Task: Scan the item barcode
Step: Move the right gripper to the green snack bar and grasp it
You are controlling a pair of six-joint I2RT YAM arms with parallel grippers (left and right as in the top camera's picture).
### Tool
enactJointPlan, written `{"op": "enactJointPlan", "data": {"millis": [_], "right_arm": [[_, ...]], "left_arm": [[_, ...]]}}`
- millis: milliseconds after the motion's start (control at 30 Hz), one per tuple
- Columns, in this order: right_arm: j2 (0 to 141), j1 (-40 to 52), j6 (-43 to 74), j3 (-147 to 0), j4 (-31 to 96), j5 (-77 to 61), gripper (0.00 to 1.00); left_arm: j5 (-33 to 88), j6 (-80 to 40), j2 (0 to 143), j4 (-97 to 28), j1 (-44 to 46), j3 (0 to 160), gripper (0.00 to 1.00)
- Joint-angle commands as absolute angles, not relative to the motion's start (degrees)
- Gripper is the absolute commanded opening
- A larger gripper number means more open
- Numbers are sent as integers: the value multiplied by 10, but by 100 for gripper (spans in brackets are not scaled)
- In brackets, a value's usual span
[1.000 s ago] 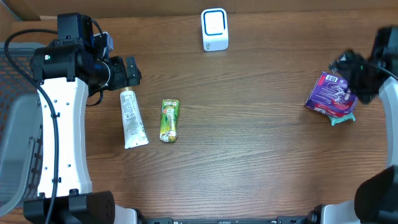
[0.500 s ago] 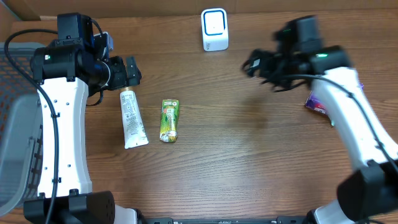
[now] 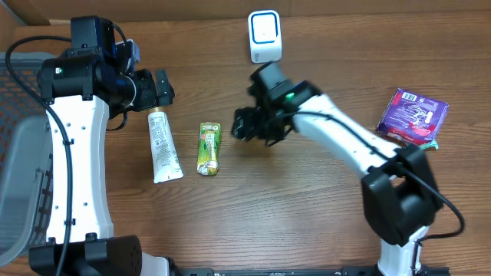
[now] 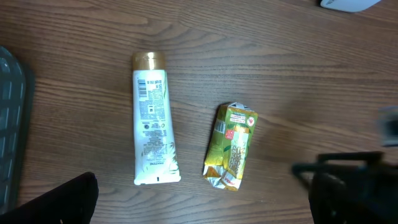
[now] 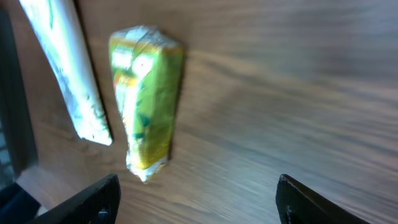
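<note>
Overhead, the right gripper point(image 3: 244, 125) hovers just right of the green packet point(image 3: 209, 148), which lies flat left of the middle of the table point(image 3: 307, 207), its long side running near to far. From the right wrist, its fingers point(image 5: 93, 199) stand wide apart with nothing between them, the packet ahead of them and not yet touched. The step in hand looks like the reach for that packet, taken here as the item to scan. Next the fingers must settle across the packet's narrow width, close on it, and lift it toward the white scanner point(image 3: 265, 36) at the far edge, with the barcode turned to the scanner's face; which side carries the barcode cannot be told. The white tube point(image 3: 163, 146) lies just left of the packet, apart but near, so a finger going down on that side has little room. The left gripper point(image 3: 159, 87), fingers spread wide and empty, hangs at the tube's far end. To the right, bare wood runs clear to the purple packet point(image 3: 412, 115), well apart. A grey basket point(image 3: 15, 153) sits beyond the left edge.
</note>
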State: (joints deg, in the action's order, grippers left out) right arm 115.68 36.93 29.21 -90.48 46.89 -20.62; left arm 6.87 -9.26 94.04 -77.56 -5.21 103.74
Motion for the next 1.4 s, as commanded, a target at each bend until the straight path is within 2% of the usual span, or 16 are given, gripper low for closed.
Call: {"op": "enactJointPlan", "data": {"millis": [0, 100, 233, 333, 567, 700, 733, 800, 867, 1000, 1167, 1367], "right_arm": [[1183, 394, 331, -911, 451, -207, 81], [1204, 413, 351, -911, 428, -207, 80], [1219, 439, 364, -911, 393, -188, 70], [1232, 458, 376, -911, 371, -151, 57], [1257, 467, 380, -911, 356, -146, 52], [1273, 468, 391, -911, 352, -146, 45], [1274, 468, 391, -911, 352, -147, 41], [1273, 463, 390, -911, 356, -160, 20], [1273, 456, 390, -913, 364, -178, 5], [1257, 424, 369, -917, 405, -199, 4], [1213, 364, 281, -918, 451, -261, 4], [1133, 266, 138, -918, 477, -467, 4]], "left_arm": [[71, -94, 946, -773, -48, 1040, 100], [71, -94, 946, -773, -48, 1040, 100], [71, -94, 946, -773, -48, 1040, 100], [71, -94, 946, -773, -48, 1040, 99], [71, -94, 946, -773, -48, 1040, 100], [71, -94, 946, -773, -48, 1040, 100], [71, -94, 946, -773, -48, 1040, 100], [71, -94, 946, -773, -48, 1040, 99], [71, -94, 946, -773, -48, 1040, 100], [71, -94, 946, -773, -48, 1040, 99], [71, -94, 946, -773, -48, 1040, 99], [71, -94, 946, -773, -48, 1040, 100]]}}
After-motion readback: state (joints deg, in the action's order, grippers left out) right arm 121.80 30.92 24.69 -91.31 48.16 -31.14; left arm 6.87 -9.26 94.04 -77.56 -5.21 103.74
